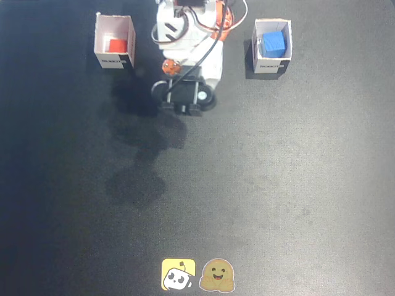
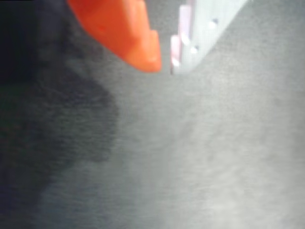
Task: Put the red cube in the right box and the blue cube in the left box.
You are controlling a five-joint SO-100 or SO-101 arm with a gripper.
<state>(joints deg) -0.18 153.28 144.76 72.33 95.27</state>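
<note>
Red cube (image 1: 116, 45): lay inside the far-left box (image 1: 113, 60) in the fixed view.
Arm (image 1: 188, 43): sat folded at far centre, between the boxes.
Gripper (image 2: 165, 66): in the wrist view, tips nearly together with a thin gap, pinching nothing, over bare mat.
Blue cube (image 1: 273, 44): lay inside the far-right box (image 1: 271, 63).
Risk: little remained, I judged; a careless swing of the arm could knock either light box and spill its cube.

White-bodied arm (image 1: 188, 43) with black cables, black wrist parts, and an orange-and-white pincer (image 2: 165, 64) (blurred).
</note>
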